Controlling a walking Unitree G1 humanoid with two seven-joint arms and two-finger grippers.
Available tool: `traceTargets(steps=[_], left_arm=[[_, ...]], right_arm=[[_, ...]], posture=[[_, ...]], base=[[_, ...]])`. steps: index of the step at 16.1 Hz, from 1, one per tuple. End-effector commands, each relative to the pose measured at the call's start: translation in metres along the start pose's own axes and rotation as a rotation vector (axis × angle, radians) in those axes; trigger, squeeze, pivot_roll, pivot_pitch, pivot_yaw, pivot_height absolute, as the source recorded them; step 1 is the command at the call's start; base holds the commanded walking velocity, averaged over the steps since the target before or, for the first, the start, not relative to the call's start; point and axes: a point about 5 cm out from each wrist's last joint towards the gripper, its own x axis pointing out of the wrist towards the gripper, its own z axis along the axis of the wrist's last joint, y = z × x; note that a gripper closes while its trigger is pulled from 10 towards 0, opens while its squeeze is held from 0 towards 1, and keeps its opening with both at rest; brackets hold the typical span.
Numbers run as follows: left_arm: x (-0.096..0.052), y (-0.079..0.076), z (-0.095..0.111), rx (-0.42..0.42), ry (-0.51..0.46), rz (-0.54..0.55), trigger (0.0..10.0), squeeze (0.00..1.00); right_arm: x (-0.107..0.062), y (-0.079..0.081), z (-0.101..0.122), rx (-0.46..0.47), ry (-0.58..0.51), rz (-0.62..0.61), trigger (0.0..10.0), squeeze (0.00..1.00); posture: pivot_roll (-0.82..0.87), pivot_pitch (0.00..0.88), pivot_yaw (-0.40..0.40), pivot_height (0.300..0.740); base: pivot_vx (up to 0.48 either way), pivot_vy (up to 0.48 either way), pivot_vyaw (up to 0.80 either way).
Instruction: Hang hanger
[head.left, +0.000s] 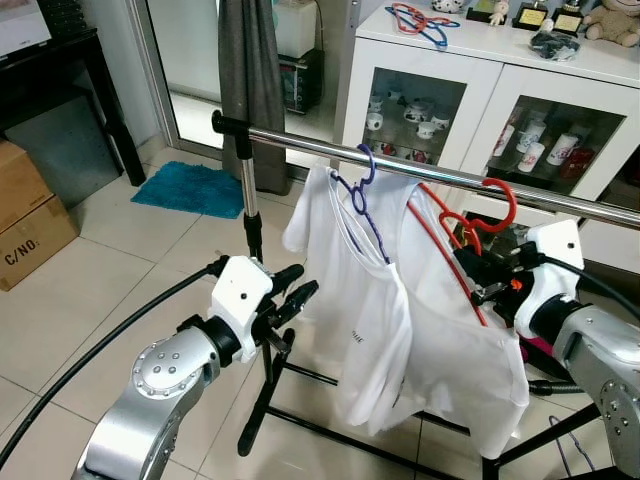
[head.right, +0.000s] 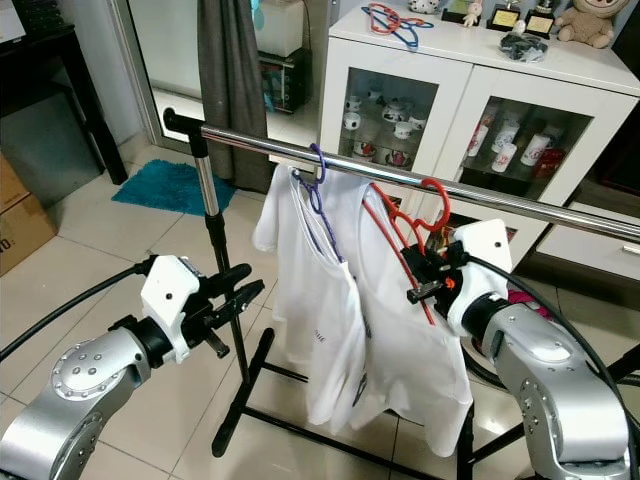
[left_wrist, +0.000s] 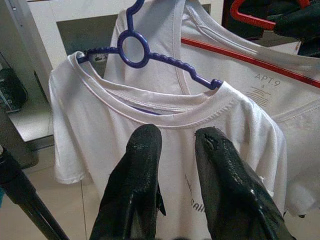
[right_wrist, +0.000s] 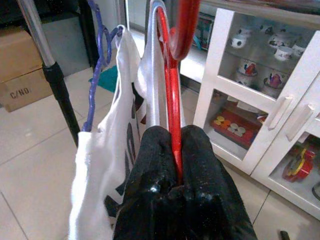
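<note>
**Red hanger off the rail, right pincer clamped on it**

Red hanger (head.left: 470, 235) w/ a white T-shirt (head.left: 470, 350) has its hook in front of the chrome rail (head.left: 420, 168) of the clothes rack, towards the robot's right. Right pincer (head.left: 482, 268) grips the hanger's red arm just below the hook; wrist view shows both black fingers (right_wrist: 197, 165) pressed tight on the red bar, no gap.

Just beside it on the rail, robot's left side, hangs a purple hanger (head.left: 358, 195) w/ a second white T-shirt (head.left: 355, 320); the 2 shirts touch and overlap.

Left pincer (head.left: 296, 287) hovers left of the shirts, near the rack's black upright (head.left: 253, 215), holding nothing. Its fingers (left_wrist: 137, 175) are slightly spread, pointed at the chest of the purple-hanger shirt, not touching it.

Behind the rack: white cabinet (head.left: 480, 70) w/ glass doors, mugs inside; on top lie more hangers (head.left: 418, 22), red and blue. Blue mat (head.left: 195, 188) on the tiled floor, cardboard box (head.left: 30, 215) far left, grey curtain (head.left: 250, 60) behind the rail's end.
</note>
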Motion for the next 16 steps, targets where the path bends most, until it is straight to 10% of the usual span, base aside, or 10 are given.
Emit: traceTargets(steps=[1, 16], left_arm=[[0.001, -0.002, -0.002, -0.004, 0.015, 0.002, 10.0, 0.00], [-0.001, -0.002, -0.002, -0.017, 0.023, 0.006, 10.0, 0.00]], right_arm=[[-0.001, 0.006, 0.004, -0.029, -0.041, -0.018, 0.0, 0.00], [0.004, 0.010, -0.012, 0.012, -0.002, -0.108, 0.0, 0.00]], posture=[[0.00, 0.000, -0.051, 0.740], [0.00, 0.000, -0.058, 0.740]], base=[[-0.259, 0.000, 0.00], [-0.251, 0.000, 0.00]])
